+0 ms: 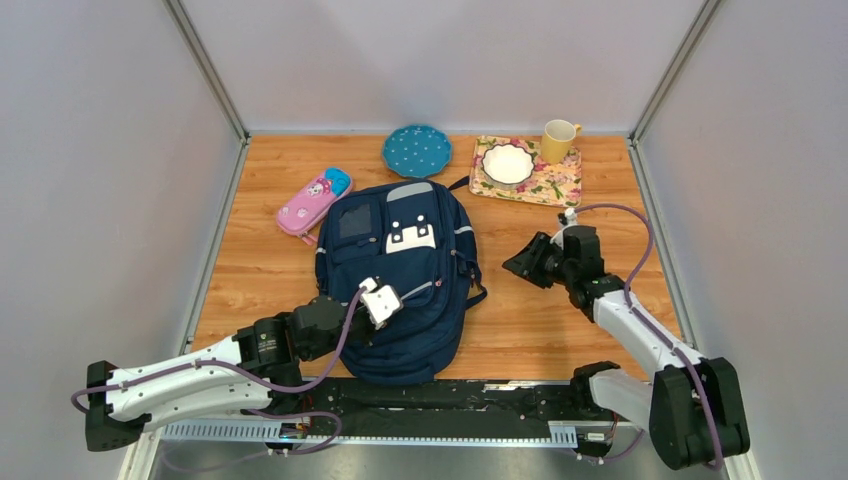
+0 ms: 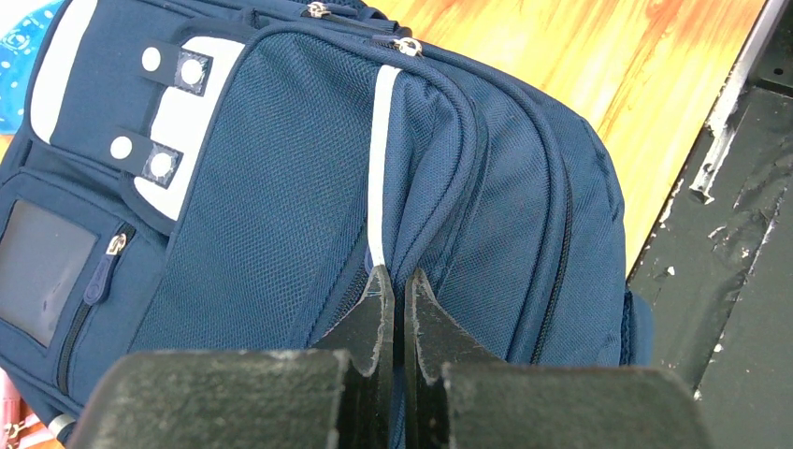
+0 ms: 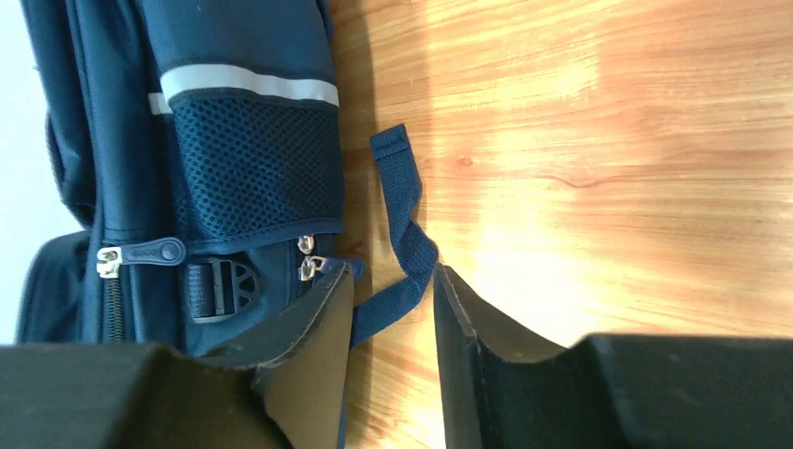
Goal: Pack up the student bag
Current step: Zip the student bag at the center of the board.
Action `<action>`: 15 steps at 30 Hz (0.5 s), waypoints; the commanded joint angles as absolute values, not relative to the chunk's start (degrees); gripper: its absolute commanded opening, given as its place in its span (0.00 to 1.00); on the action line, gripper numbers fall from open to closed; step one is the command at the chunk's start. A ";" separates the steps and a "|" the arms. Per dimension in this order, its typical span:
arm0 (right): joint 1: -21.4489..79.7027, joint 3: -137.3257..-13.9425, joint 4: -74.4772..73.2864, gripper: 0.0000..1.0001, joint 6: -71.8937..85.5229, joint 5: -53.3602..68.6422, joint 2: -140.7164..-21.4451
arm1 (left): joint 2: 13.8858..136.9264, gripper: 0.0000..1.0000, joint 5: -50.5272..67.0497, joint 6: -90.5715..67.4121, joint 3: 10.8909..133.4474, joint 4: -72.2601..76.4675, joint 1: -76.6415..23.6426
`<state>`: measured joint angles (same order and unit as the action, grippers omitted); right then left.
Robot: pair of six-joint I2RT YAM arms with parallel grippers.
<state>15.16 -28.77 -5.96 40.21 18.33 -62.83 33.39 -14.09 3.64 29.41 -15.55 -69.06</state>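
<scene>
The student bag [image 1: 400, 270], navy with a white patch and pale stripes, lies flat in the middle of the table. My left gripper [image 1: 393, 308] rests on its front lower part. In the left wrist view the left gripper [image 2: 397, 281] is shut, pinching a gathered fold of the bag [image 2: 281, 187] beside a pale stripe. My right gripper [image 1: 517, 262] hovers just right of the bag. Seen from the right wrist, the right gripper [image 3: 393, 281] is open and holds nothing. A loose blue strap [image 3: 404, 234] lies on the wood beyond its fingertips, beside the bag's side [image 3: 234, 159].
A pink pencil case [image 1: 312, 203] lies at the bag's upper left. Behind the bag sit a blue dotted plate [image 1: 416, 150] and a floral tray [image 1: 560, 185] with a white bowl [image 1: 508, 163]. A yellow mug [image 1: 558, 140] stands on the tray. A black rail [image 1: 450, 395] runs along the near edge.
</scene>
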 commanded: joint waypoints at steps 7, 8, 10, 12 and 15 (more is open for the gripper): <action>11.07 -37.09 -10.73 0.59 40.16 38.13 -64.94 | 31.82 0.00 -15.56 1.32 30.50 -11.34 -68.64; 11.16 -37.18 -8.98 0.59 41.30 39.01 -65.91 | 31.90 0.00 -15.47 1.32 30.50 -11.25 -68.73; 11.68 -37.09 -3.29 0.59 45.95 41.30 -69.23 | 32.08 0.00 -15.21 0.97 30.32 -10.81 -68.64; 12.39 -37.79 1.55 0.59 49.20 41.31 -71.62 | 32.17 0.00 -15.03 0.79 30.23 -10.63 -68.73; 14.58 -39.37 5.17 0.59 50.80 40.96 -77.68 | 31.82 0.00 -14.77 0.26 30.15 -10.28 -68.73</action>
<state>12.40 -36.05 -3.77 45.54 37.98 -72.25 33.36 -14.02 2.76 29.39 -15.53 -68.97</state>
